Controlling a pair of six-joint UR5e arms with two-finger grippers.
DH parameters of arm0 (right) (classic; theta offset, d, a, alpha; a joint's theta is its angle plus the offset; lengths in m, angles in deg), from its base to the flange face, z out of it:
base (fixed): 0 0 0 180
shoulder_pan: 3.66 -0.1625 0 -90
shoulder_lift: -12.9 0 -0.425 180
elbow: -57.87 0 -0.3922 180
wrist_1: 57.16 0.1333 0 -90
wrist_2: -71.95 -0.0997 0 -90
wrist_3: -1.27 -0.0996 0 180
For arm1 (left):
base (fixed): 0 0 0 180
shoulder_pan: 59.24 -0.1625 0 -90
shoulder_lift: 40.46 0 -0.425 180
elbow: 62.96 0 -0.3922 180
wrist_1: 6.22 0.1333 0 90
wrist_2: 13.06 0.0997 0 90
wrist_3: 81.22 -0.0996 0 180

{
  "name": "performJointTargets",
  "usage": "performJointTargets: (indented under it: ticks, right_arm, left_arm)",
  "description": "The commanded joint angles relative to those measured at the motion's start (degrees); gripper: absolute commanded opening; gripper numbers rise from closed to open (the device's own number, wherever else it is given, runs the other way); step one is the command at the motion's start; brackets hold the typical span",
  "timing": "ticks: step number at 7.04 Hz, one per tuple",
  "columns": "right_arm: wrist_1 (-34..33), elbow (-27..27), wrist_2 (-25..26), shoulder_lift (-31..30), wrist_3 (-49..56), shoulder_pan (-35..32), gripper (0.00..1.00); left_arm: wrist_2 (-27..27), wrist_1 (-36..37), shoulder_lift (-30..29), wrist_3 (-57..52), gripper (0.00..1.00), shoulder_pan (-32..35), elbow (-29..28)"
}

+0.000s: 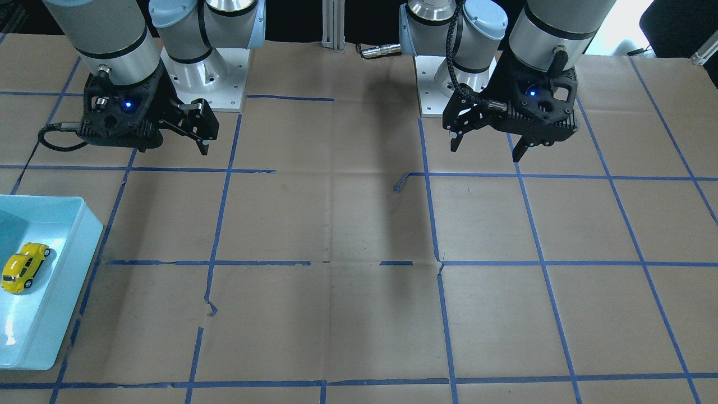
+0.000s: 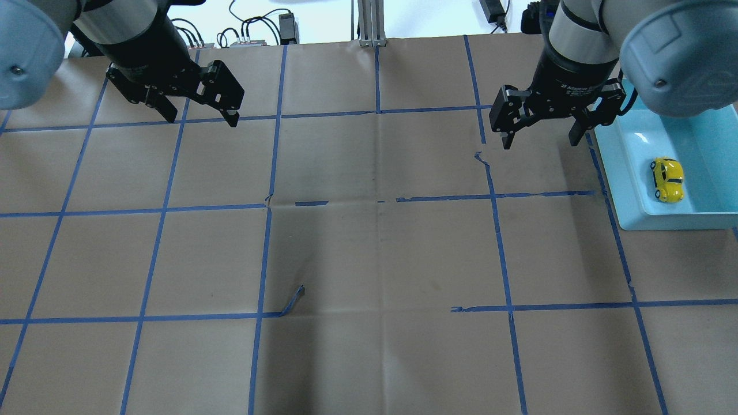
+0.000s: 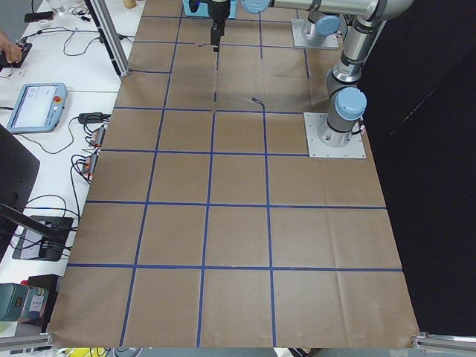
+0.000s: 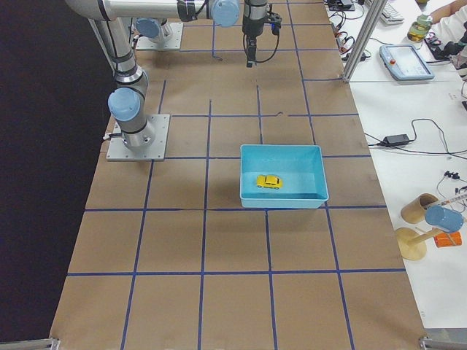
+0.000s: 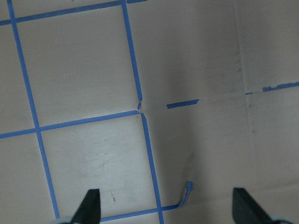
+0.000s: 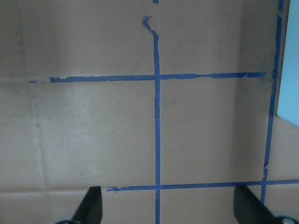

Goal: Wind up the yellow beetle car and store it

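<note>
The yellow beetle car lies inside a light-blue tray at the table's right side; it also shows in the front view and the right side view. My right gripper hangs open and empty above the table, just left of the tray's far corner, apart from the car. My left gripper hangs open and empty over the far left of the table. Both wrist views show wide-apart fingertips with only paper and tape between them.
The table is covered in brown paper with a grid of blue tape lines. The tray's edge shows at the right of the right wrist view. Cables and a tablet lie beyond the table's far edge.
</note>
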Motion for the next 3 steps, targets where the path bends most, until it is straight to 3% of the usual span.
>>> performJointTargets:
  ticks: [1,3]
  right_arm:
    - [0.00,-0.13,0.29,-0.07,-0.16,0.01,1.00]
    - [-0.17,-0.30,0.38,-0.07,0.27,0.01,1.00]
  left_arm:
    - [0.00,0.07,0.00,0.00,0.99,-0.03,-0.03]
    - [-0.09,0.07,0.00,0.00,0.99,0.05,-0.03]
